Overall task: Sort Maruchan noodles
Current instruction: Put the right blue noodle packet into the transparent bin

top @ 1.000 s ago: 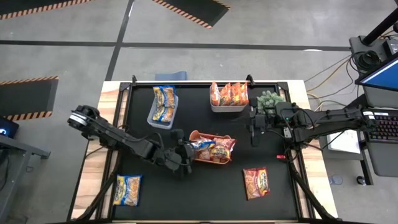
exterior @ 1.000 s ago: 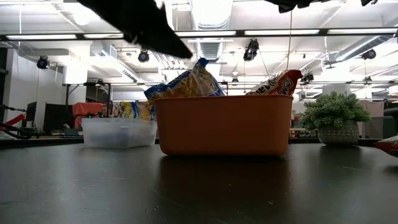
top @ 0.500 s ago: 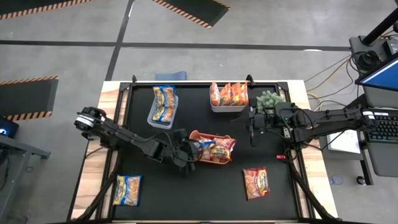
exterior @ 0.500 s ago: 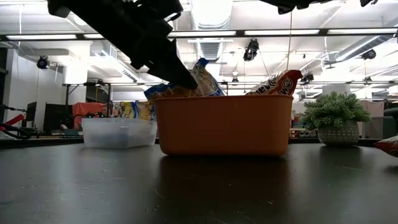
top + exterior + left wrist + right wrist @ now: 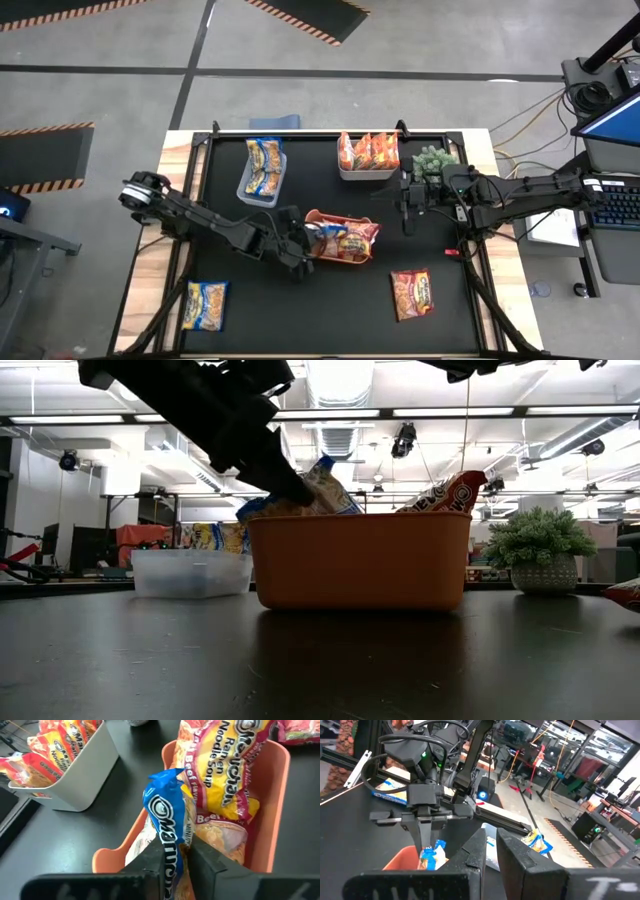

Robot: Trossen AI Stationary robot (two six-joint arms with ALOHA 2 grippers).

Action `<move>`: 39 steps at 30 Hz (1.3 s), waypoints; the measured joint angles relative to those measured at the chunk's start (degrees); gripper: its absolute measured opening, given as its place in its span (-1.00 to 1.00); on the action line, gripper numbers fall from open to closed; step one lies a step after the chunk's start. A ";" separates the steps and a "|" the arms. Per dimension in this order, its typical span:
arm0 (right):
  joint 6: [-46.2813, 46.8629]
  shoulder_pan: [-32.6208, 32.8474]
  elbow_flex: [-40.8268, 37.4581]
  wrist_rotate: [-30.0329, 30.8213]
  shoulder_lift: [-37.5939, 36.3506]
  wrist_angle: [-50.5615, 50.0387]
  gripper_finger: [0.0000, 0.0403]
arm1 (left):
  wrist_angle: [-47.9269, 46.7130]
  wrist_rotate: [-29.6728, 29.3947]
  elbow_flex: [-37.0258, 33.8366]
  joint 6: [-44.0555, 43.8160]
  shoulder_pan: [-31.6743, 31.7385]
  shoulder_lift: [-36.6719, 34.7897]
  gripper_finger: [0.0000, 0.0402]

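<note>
An orange bin [image 5: 312,216] at mid-table holds several Maruchan noodle packets. At its left end a blue-and-yellow packet [image 5: 167,815] stands on edge, leaning against a yellow-and-red packet [image 5: 220,780]. My left gripper [image 5: 176,862] is shut on the blue packet; the low view shows the left gripper [image 5: 298,488] slanting down to it. My right gripper [image 5: 405,222] hangs shut and holding nothing to the right of the bin, beside the potted plant [image 5: 435,160]. My left gripper pinches the blue packet's raised end [image 5: 169,851] between its two fingers. The fingers [image 5: 285,478] come slanting down from the table's left side. The packet stands upright in the orange bin, its lower part inside among the other packets.
A clear bin [image 5: 245,190] with blue-and-yellow packets stands at the far left. A white bin [image 5: 366,176] with orange packets stands at the far middle. One blue-and-yellow packet [image 5: 205,305] lies flat at the near left and a red one [image 5: 413,293] at the near right.
My left gripper has gone down and toward the table's right edge, onto the blue packet at the orange bin's left end. The packet stays standing in the bin.
</note>
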 joint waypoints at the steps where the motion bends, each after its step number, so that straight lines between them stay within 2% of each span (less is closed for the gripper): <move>1: 0.00 0.00 0.00 0.00 0.00 0.00 -0.83 | -0.07 -0.46 -0.01 0.00 0.02 -0.20 -0.82; 8: 0.04 0.00 0.00 0.00 0.02 0.01 -0.83 | -0.85 -2.68 -0.09 0.22 0.18 -5.89 -0.86; 14: 0.17 0.00 0.00 0.00 0.02 0.00 -0.83 | -5.37 -10.09 -0.09 -1.53 1.05 -15.44 -0.87; 18: 0.17 0.01 0.00 0.01 0.02 -0.02 -0.83 | -12.61 -16.30 -0.09 -5.06 2.30 -21.53 -0.87; 22: 0.15 0.00 0.00 0.02 0.02 0.00 -0.83 | -23.38 -21.40 -0.09 -14.53 4.35 -27.36 -0.87; 27: 0.01 0.00 0.00 0.02 0.02 0.07 -0.83 | -36.11 -21.15 -0.09 -30.16 8.84 -32.36 -0.86; 30: 0.00 0.00 0.00 0.02 0.02 0.11 -0.83 | -41.33 -18.15 -0.09 -36.01 12.56 -33.16 -0.86; 39: 0.11 0.00 0.00 0.02 0.02 0.07 -0.83 | -45.90 -7.84 -0.20 -37.67 23.14 -32.99 -0.88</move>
